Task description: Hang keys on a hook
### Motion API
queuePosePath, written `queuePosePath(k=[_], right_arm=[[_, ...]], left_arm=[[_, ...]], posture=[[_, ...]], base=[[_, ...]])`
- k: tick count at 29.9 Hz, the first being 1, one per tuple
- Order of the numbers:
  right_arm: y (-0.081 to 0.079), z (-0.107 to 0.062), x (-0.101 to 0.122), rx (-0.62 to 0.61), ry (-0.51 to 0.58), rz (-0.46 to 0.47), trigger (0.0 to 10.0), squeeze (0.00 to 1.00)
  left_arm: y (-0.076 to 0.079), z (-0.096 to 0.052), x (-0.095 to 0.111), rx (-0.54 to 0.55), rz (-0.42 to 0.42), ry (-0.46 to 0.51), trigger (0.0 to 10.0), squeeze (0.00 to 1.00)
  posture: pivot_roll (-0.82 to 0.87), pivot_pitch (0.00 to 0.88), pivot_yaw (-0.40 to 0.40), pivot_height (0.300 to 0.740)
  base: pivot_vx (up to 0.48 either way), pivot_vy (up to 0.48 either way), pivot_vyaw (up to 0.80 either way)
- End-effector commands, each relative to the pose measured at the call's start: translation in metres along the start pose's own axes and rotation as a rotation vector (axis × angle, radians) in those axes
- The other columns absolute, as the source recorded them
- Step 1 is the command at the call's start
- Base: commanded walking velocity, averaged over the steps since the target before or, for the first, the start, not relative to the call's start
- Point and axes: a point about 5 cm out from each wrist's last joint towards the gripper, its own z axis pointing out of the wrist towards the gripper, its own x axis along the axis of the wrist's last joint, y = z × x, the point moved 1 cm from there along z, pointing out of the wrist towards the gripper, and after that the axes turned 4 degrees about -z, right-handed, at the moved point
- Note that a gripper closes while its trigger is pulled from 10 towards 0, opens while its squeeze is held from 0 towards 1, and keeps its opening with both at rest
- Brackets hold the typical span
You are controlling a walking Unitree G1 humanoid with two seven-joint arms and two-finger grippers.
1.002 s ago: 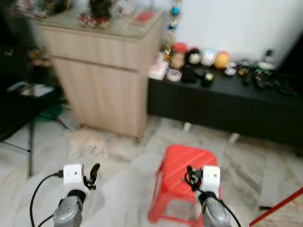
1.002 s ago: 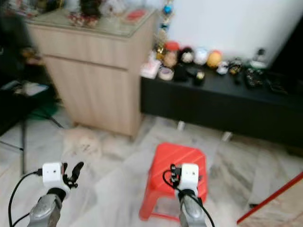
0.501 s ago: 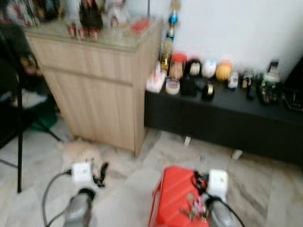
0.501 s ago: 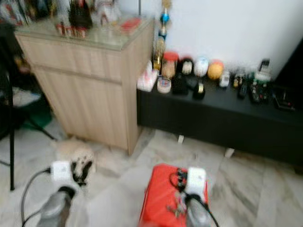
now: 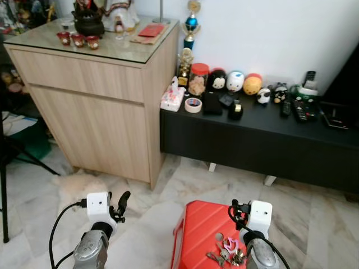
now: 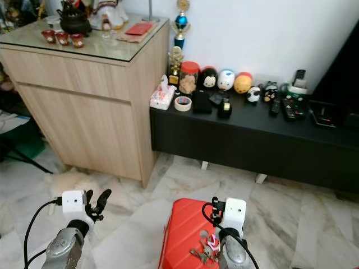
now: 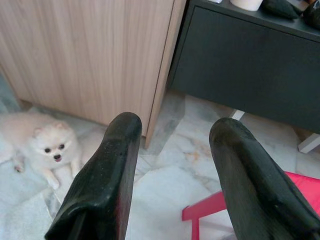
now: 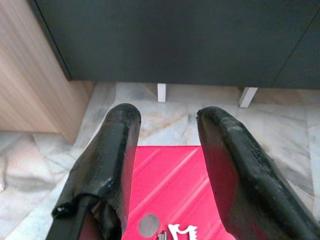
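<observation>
Camera tilted down, blur gone: keys [image 5: 226, 250] (silver bunch, pink-white charm) on red stool [image 5: 196, 230]; both end effectors released.

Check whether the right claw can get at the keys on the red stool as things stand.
Probably yes. The right claw is open and hovers just above the stool, with the keys lying loose on its top right below it. Nothing lies between claw and keys.

Left gripper [image 7: 170, 150] and right gripper [image 8: 167, 145] forward, jaws apart.
</observation>
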Motion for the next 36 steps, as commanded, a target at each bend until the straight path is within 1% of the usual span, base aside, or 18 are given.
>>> queuePosePath(k=[1,10,19,28,35,36], right_arm=[[0.004,0.000,0.005,-0.027,0.033,-0.001,10.0,0.00],[0.014,-0.002,0.003,-0.070,0.032,-0.016,10.0,0.00],[0.014,-0.001,0.004,-0.074,0.027,-0.030,10.0,0.00],[0.011,0.000,0.002,-0.059,0.005,-0.047,10.0,0.00],[0.008,0.002,0.005,-0.045,0.018,-0.053,10.0,0.00],[0.008,0.002,0.006,-0.045,0.023,-0.052,10.0,0.00]], left_arm=[[-0.001,-0.002,-0.004,0.001,-0.003,-0.016,10.0,0.00],[0.003,-0.002,-0.005,-0.014,-0.001,-0.016,10.0,0.00],[0.005,-0.002,-0.006,-0.017,-0.001,-0.017,10.0,0.00],[0.006,-0.002,-0.006,-0.015,0.001,-0.016,10.0,0.00],[0.006,-0.002,-0.007,-0.015,0.001,-0.019,10.0,0.00],[0.006,-0.002,-0.007,-0.015,0.000,-0.019,10.0,0.00]], posture=[[0.08,0.004,-0.078,0.740],[0.08,0.010,-0.079,0.740],[0.08,0.010,-0.084,0.740],[0.08,0.012,-0.085,0.687],[0.07,0.012,-0.084,0.637],[0.07,0.012,-0.084,0.637]], base=[[0.000,0.000,0.00],[0.000,0.000,0.00],[0.000,0.000,0.00],[0.000,0.000,0.00],[0.000,0.000,0.00],[0.000,0.000,0.00]])
